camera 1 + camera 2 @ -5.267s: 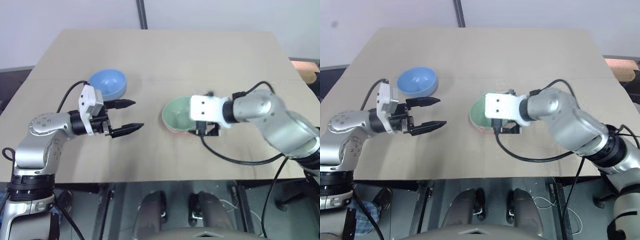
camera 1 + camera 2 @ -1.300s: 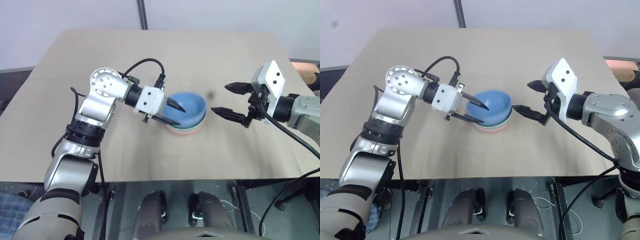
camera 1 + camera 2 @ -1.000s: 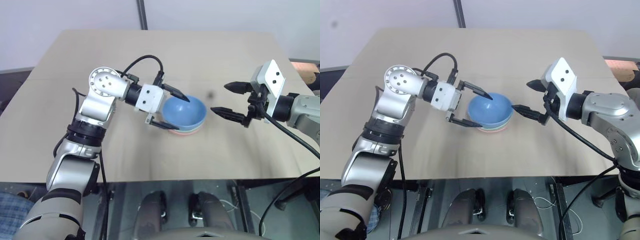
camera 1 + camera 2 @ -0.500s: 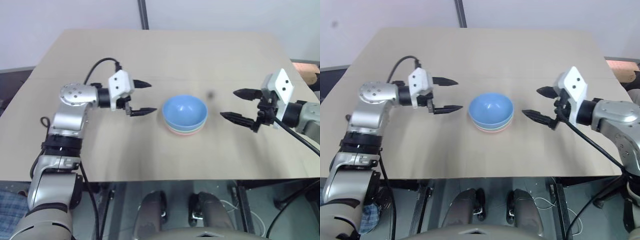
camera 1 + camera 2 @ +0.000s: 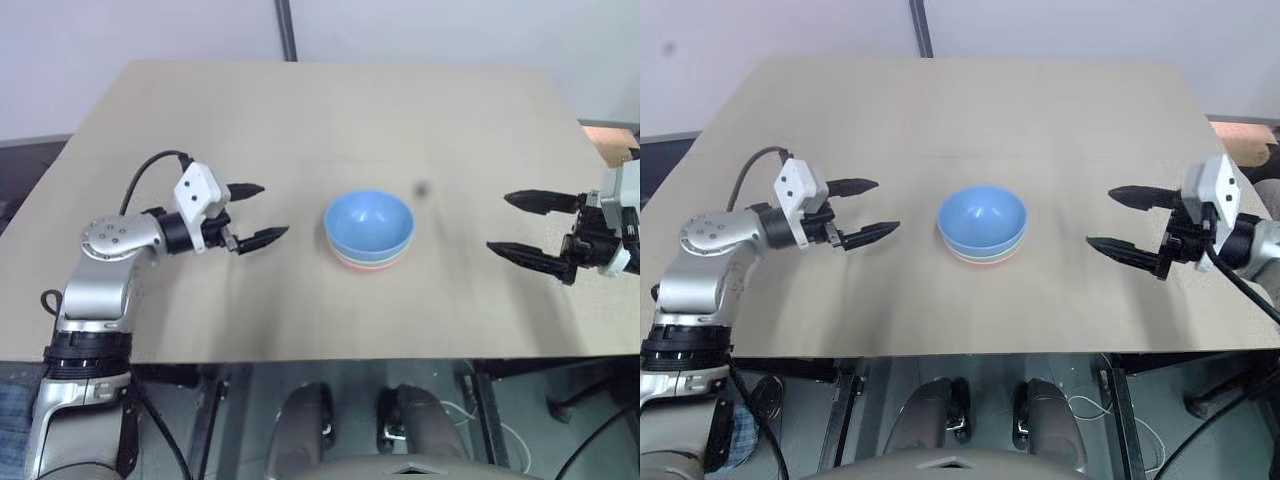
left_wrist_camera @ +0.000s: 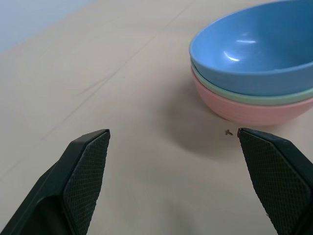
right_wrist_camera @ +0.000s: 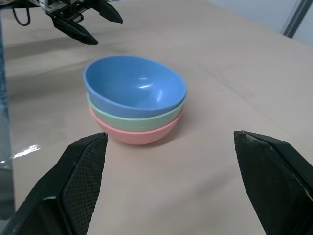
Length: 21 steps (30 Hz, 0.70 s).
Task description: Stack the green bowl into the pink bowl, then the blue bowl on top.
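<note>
At the middle of the table the three bowls stand nested in one stack: the blue bowl (image 5: 368,222) on top, the green bowl (image 7: 134,119) as a thin band under it, the pink bowl (image 7: 139,134) at the bottom. My left gripper (image 5: 257,214) hangs open to the left of the stack, clear of it, its fingers pointing toward the bowls. On the other side, near the table's right edge, my right gripper (image 5: 523,225) is open and empty as well, also aimed at the stack. My left gripper (image 7: 93,23) also shows beyond the stack in the right wrist view.
A small dark spot (image 5: 421,188) on my left eye's lens shows just right of the bowls. A metal post (image 5: 287,28) rises behind the far edge. An orange-brown object (image 5: 612,140) lies past the right edge.
The left gripper let go of the blue bowl on the stack and drew back to the left, rolling its wrist. The right gripper withdrew to the right. The stack stayed put.
</note>
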Motion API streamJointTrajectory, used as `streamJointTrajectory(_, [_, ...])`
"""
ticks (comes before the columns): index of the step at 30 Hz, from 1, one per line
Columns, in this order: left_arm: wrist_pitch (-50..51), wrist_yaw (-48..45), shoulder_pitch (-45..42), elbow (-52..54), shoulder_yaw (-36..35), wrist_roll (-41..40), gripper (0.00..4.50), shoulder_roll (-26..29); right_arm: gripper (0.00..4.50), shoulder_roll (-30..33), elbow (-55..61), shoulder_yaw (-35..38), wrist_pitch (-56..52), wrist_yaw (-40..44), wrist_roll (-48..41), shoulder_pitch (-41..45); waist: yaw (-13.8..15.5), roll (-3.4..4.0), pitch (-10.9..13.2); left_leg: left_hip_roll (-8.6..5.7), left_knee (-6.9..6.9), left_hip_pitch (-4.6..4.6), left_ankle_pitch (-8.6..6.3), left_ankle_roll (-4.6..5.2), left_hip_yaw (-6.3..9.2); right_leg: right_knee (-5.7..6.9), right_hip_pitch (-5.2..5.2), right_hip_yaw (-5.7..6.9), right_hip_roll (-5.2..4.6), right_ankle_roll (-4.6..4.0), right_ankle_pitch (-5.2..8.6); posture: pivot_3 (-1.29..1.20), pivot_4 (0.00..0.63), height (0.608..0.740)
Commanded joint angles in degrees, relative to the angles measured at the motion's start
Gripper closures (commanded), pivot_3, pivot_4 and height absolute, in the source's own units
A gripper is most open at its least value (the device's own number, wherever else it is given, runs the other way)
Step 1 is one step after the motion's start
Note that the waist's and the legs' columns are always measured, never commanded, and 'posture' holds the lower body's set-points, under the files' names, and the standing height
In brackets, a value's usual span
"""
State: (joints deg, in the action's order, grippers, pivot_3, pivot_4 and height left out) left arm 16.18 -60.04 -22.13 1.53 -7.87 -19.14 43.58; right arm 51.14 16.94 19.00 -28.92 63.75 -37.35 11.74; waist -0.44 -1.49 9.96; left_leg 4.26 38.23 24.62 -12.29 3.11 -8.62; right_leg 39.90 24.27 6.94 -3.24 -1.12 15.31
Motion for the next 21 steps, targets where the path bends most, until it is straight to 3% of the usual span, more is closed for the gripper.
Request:
streamJointTrajectory(1, [0.62, 1.90, 1.22, 3.89, -2.50, -1.36, 0.09, 0.74, 0.00, -1.46, -2.51, 1.30, 4.58, -0.17, 1.81, -1.56, 0.04, 0.00, 0.00, 0.00, 0.00, 0.00, 0.00, 0.00, 0.03, 0.00, -0.02, 0.02, 0.00, 0.00, 0.00, 0.00, 0.150, 0.739])
streamJointTrajectory(11, [-0.13, 1.88, 1.32, 3.62, -1.56, -0.99, 0.09, 1.24, 0.00, -5.73, -11.07, 0.93, 14.36, -4.29, 7.59, 0.85, -0.03, 0.03, 0.01, -0.02, 0.01, -0.02, 0.00, -0.01, 0.09, -0.01, -0.08, 0.09, -0.01, 0.00, 0.00, 0.00, 0.150, 0.739])
streamJointTrajectory(21, [-0.65, 1.72, 0.61, 2.79, -0.54, -0.86, 0.09, 0.54, 0.00, -6.88, -9.70, 1.26, 16.26, -5.74, 7.12, -0.95, 0.03, 0.04, 0.02, -0.03, 0.00, -0.01, 0.00, -0.01, 0.10, -0.02, -0.08, 0.10, -0.02, -0.01, -0.01, 0.00, 0.150, 0.739])
